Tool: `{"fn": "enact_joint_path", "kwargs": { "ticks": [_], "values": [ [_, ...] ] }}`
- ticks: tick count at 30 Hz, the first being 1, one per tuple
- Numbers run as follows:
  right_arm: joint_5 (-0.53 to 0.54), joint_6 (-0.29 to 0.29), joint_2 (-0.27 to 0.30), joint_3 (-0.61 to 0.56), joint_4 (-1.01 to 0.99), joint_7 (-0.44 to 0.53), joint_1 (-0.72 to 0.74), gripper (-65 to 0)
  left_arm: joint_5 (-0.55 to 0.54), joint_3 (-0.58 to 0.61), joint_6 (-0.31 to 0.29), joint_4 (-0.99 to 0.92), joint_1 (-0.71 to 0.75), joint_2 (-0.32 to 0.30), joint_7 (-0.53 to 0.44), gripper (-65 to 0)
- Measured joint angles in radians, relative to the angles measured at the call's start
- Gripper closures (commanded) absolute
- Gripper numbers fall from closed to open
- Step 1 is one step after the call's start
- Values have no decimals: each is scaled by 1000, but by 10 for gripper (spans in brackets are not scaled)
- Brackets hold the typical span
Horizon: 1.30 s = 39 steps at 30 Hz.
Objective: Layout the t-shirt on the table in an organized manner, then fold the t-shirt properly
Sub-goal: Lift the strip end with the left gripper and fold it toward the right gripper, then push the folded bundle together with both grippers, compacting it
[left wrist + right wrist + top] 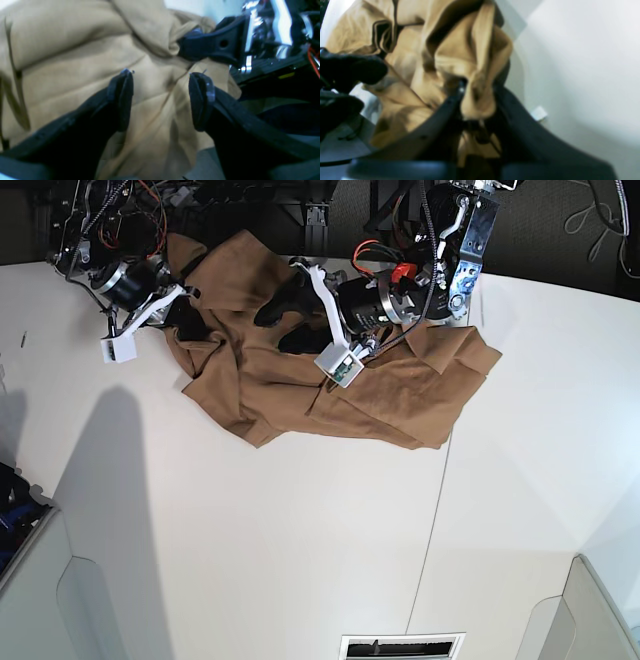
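A: Left wrist: our left tool (160,75) gapes over the t-shirt (75,62), gripping nothing.

B: Right wrist: our right tool (476,86) pinches a bunched fold; several layers may lift together.

A: Base: shirt crumpled at the worktop (300,540) far edge; it could snag.

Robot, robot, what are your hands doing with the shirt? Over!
Right gripper shut on a bunch of the t-shirt. Left gripper open, above the cloth. Shirt crumpled on the table. Nothing in the way.

You see black curved fingers (125,100), white wrist camera housings (338,365), silver joints and red cables (375,250)
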Motion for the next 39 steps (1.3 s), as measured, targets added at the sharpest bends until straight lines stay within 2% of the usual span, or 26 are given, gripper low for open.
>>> {"fn": "enact_joint_path", "kwargs": {
  "ticks": [5, 9, 13, 16, 20, 24, 27, 32, 35, 39],
  "values": [
    [-12, 0, 0, 0, 0, 6, 2, 0, -2, -3, 0, 4, -11, 0, 2, -374],
    [-79, 1, 9, 5, 0, 76, 2, 0, -12, -55, 0, 79, -8, 0, 24, -374],
    [-88, 2, 39, 46, 0, 76, 8, 0, -99, -158, -4, 142, -5, -48, 33, -373],
    [-95, 0, 62, 81, 0, 74, 8, 0, -123, -268, -3, 143, 2, -90, 40, -373],
    [-98, 0, 99, 121, -1, 69, 14, 0, -126, -420, -3, 143, 0, -104, 38, -373],
    [-76, -2, 144, 169, -1, 68, 34, 0, -105, -485, -4, 101, 0, -134, 43, -373],
    [-50, -6, 163, 198, -1, 66, 38, 0, -92, -493, 0, 12, 3, -163, 44, -373],
    [-28, -6, 168, 217, -1, 51, 52, 0, -116, -472, 0, -84, 6, -161, 26, -373],
    [33, -7, 169, 219, -1, 46, 64, 0, -110, -410, -3, -87, 10, -132, 21, -373],
    [111, -5, 154, 219, 0, -14, 113, 0, -60, -298, -4, -95, 15, -61, -1, -373]
  ]
}}
